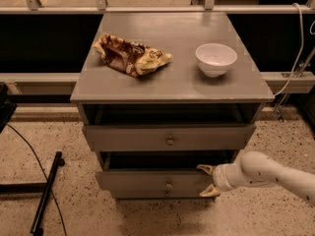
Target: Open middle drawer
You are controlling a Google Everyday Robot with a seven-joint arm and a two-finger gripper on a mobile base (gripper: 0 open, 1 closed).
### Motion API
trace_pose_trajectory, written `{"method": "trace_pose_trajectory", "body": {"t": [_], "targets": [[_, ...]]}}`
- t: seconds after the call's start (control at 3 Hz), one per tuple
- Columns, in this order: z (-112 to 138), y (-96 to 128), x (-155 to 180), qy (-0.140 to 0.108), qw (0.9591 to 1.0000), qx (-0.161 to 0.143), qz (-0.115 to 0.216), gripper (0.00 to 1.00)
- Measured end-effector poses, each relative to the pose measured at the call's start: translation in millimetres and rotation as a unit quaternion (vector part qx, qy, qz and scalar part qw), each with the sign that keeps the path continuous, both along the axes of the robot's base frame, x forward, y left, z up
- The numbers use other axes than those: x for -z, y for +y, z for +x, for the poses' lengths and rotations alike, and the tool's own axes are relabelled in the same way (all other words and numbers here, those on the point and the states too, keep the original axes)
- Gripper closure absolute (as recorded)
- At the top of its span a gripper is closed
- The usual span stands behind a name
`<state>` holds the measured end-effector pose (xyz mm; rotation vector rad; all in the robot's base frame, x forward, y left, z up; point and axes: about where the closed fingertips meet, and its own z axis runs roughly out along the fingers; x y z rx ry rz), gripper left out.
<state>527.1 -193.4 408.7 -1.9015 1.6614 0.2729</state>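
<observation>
The grey cabinet [172, 77] has three drawer fronts stacked under its top. The middle drawer [147, 180] is the mid-sized front with a small round knob [169, 184], and it stands pulled out a little with a dark gap above it. My gripper [206, 180] reaches in from the right on a white arm [266, 173]. Its fingers are spread, one above and one below the right end of the middle drawer's front. The wider top drawer [167, 137] also stands slightly out. The slim bottom drawer [157, 193] sits just under the middle one.
On the cabinet top lie a crumpled brown snack bag [130, 55] and a white bowl [215, 59]. A black stand leg and cable [44, 193] lie on the speckled floor at the left. A rail and dark shelf run behind the cabinet.
</observation>
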Motion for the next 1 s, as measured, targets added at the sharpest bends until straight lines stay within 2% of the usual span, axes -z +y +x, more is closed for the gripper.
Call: {"method": "trace_pose_trajectory", "body": {"t": [0.33,0.67,1.0], "targets": [[0,0,-1,0.0,1.0,0.0,0.0,0.37],[-33,7,4,0.027,0.9992,-0.029,0.012,0.3],[-36,9,5,0.031,0.9989,-0.033,0.014,0.13]]}}
